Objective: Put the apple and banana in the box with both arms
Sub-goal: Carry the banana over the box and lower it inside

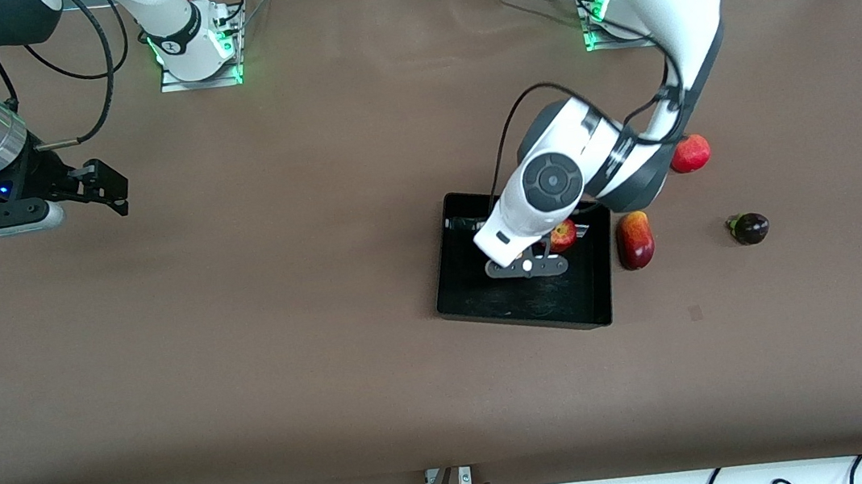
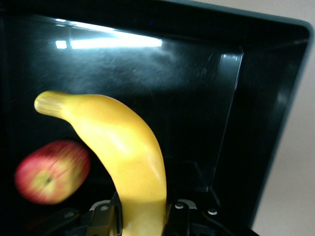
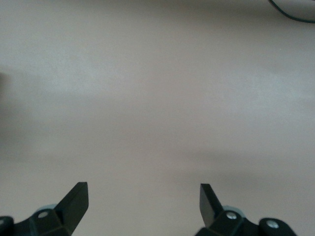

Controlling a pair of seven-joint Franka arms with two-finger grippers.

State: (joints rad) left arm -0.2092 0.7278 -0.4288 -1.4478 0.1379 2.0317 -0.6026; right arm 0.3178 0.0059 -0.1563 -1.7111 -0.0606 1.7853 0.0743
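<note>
Left end effector (image 2: 142,216), centre frame over the box (image 1: 470,302), clenches the banana (image 2: 118,162); releasing carelessly could knock the apple (image 1: 562,235) already inside. Right end effector (image 3: 142,204), upper left of the frame, waits released.

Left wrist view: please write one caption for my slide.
Left gripper holds the banana over the box, apple inside.

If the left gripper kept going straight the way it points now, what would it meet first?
Probably the box floor: the left gripper, shut on the banana, points down into it, with the apple off to one side. Depth is uncertain.
</note>
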